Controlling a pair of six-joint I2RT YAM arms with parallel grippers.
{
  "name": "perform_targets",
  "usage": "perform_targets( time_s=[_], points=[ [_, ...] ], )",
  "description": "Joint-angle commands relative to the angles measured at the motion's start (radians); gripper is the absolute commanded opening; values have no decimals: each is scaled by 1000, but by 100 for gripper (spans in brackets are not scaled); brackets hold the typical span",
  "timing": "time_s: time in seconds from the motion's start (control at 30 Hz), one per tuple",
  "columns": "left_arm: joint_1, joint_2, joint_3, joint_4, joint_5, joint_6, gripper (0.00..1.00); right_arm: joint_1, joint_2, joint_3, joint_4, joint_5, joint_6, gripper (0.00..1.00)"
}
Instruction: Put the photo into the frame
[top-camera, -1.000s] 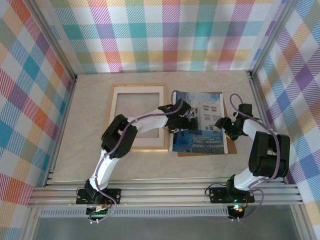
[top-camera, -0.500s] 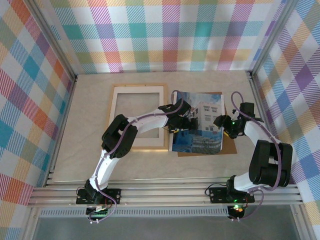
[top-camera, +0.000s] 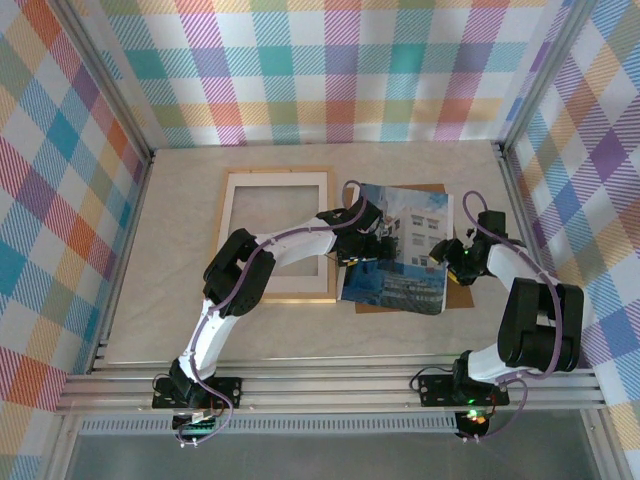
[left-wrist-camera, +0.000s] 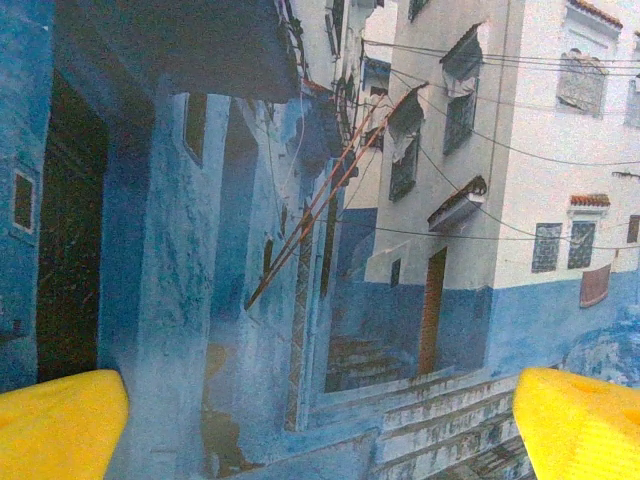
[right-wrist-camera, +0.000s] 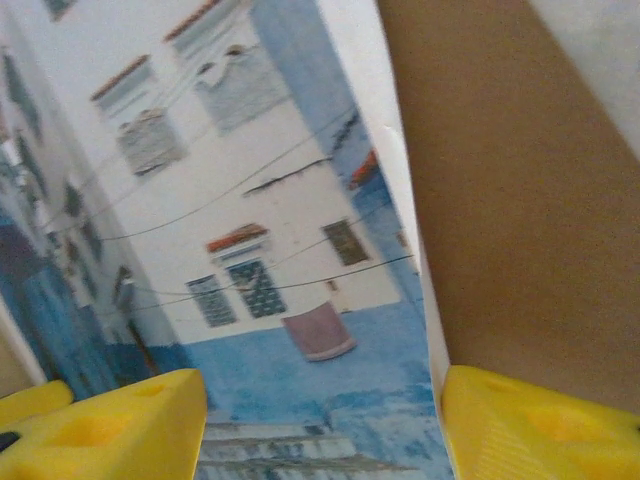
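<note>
Left gripper (top-camera: 362, 247) hung wide open and empty over the photo (top-camera: 410, 270) — which lay just right of the frame (top-camera: 276, 298), atop the brown backing board (top-camera: 458, 298) — while the right gripper (top-camera: 447, 255), jaws partly apart, straddled its right edge, gripping nothing.

I see pale marbled worktop (top-camera: 170, 300). Light wooden frame (top-camera: 272, 205) lying flat on it, left of centre. Brown backing board (right-wrist-camera: 500, 200) flat on it also, just right of frame; if touching, cannot tell.
</note>
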Motion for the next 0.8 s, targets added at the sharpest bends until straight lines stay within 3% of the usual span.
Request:
perform_targets(
  time_s=[0.0, 0.17, 0.4, 0.6, 0.77],
  points=[
    [-5, 47, -5, -8, 32, -12, 100, 6, 25, 3, -104, 53, 7, 61],
    [-5, 45, -8, -1, 33, -14, 100, 6, 30, 7, -127, 65, -11, 55],
    [-5, 49, -11, 5, 40, -17, 100, 6, 2, -6, -89, -12, -37, 41],
    [-5, 44, -5, -4, 33, -1, 100, 6, -23, -4, -117, 20, -66, 29],
    [-4, 27, 52, -57, 22, 64, 100, 6, -54, 25, -159, 40, -86, 11]
  ],
)
